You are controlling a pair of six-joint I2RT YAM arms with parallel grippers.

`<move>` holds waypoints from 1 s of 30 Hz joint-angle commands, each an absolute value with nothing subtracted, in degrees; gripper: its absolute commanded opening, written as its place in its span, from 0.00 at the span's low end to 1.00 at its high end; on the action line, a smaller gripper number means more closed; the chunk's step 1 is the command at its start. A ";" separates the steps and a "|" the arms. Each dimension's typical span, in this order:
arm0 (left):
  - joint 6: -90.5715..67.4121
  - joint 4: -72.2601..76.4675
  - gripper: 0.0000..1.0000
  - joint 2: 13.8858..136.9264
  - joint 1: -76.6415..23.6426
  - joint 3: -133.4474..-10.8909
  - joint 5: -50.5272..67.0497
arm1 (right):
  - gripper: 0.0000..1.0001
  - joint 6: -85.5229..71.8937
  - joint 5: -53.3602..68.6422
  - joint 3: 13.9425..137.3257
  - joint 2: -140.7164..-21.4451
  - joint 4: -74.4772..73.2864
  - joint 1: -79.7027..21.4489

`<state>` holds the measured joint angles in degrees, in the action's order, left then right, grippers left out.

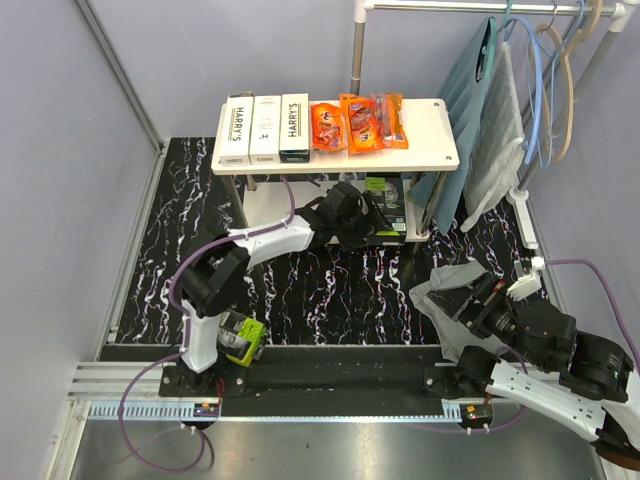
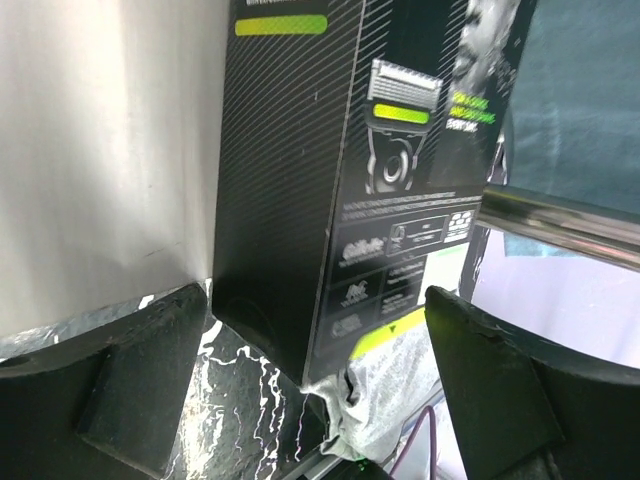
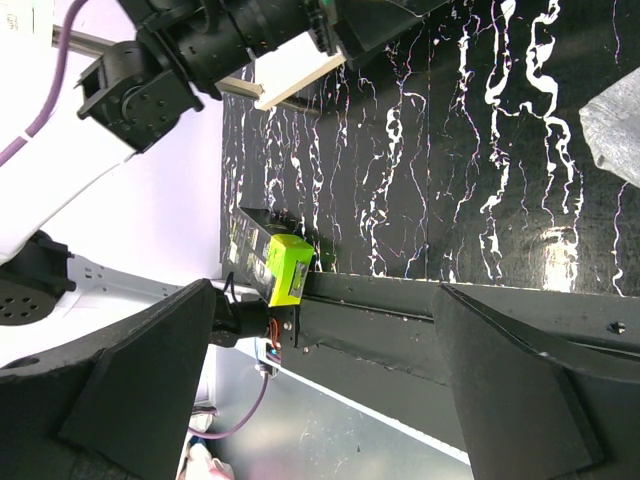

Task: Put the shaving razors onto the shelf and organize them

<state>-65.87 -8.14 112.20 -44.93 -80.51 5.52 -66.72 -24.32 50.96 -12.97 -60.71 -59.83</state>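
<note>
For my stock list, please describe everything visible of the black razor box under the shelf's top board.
The black razor box is glossy cardboard with fine diagonal stripes, lime-green accents, a razor-head picture and Gillette print. It sits on the lower tier of the shelf, between the fingers of the open left claw; contact with them is not clear.

The left arm [image 1: 268,238] and right arm [image 1: 545,392] share one build: smooth white shells between chunky black joint housings. A purple cable [image 1: 185,265] loops out from each base. A black and lime-green razor box lies near the left base. The fingers [image 3: 150,380] are matte black wedges.
</note>
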 commanded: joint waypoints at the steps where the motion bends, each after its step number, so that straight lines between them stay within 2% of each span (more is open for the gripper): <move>1: -65.66 -2.99 0.93 114.25 -45.26 -83.41 8.78 | 1.00 -67.41 -24.26 50.89 -12.39 -59.24 -59.77; 11: -66.18 -3.78 0.97 107.59 -45.26 -75.94 3.25 | 1.00 -67.24 -23.99 50.89 -12.22 -59.06 -59.77; 18: -58.28 9.66 0.99 100.12 -45.88 -69.35 6.41 | 1.00 -66.53 -23.20 50.89 -12.83 -58.54 -59.77; 24: -56.69 7.47 0.99 96.77 -46.58 -69.62 8.00 | 1.00 -66.45 -22.42 50.36 -13.27 -57.39 -59.77; 30: -58.18 6.77 0.99 86.68 -49.65 -56.37 5.72 | 1.00 -66.09 -20.22 50.01 -15.64 -56.08 -59.77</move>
<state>-58.50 5.37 94.35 -47.62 -64.16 6.98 -66.74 -22.31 50.50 -13.08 -59.29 -59.83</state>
